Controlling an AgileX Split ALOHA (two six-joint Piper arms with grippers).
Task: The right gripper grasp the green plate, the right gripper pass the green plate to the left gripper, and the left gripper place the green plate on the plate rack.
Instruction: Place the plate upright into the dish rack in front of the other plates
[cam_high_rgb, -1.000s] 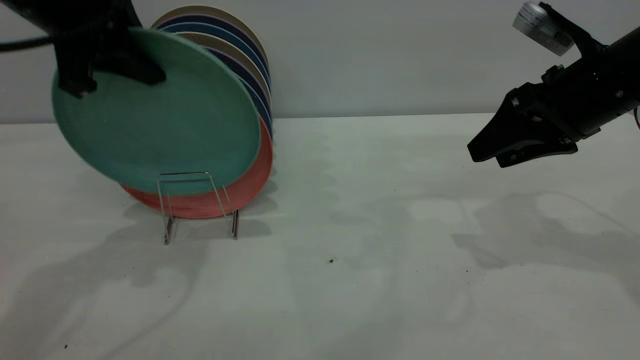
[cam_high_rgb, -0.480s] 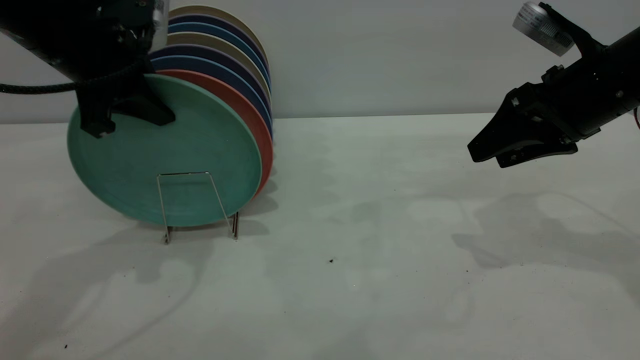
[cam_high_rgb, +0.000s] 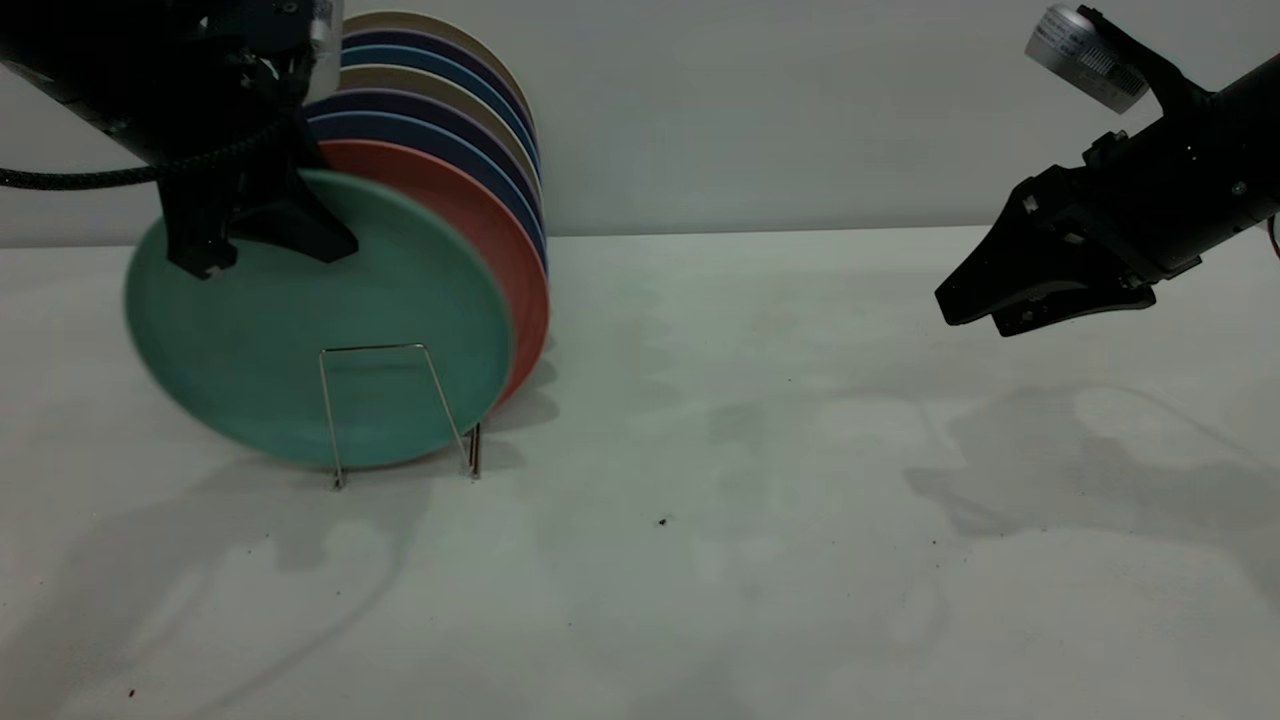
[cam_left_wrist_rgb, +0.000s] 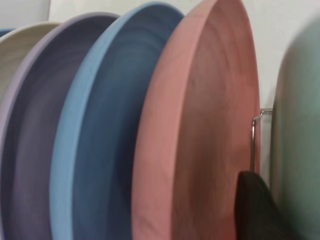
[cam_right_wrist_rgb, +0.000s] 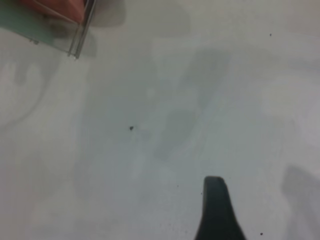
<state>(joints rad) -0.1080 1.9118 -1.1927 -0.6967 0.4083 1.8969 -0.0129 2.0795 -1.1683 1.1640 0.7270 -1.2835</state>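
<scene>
Green plate (cam_high_rgb: 310, 330) stands on edge in front slot of plate rack (cam_high_rgb: 400, 415), behind front wire loop, just before pink plate (cam_high_rgb: 490, 250)

Left gripper (cam_high_rgb: 262, 232) opening at plate's upper rim, one finger each face

Right gripper (cam_high_rgb: 985, 305) well apart at far side, above table (cam_high_rgb: 750, 500), holding nothing, jaws wide open

Plate likely light, stiff plastic, matte, low slip; rim best hold, thin edge may roll or tip in rack

Count: one green, one pink, roughly six more behind in blue, purple, beige; one rack; two grippers

Green plate (cam_high_rgb: 300, 340) frontmost on plate rack (cam_high_rgb: 400, 415), table's (cam_high_rgb: 750, 500) left; other plates (cam_high_rgb: 470, 180) behind.
</scene>
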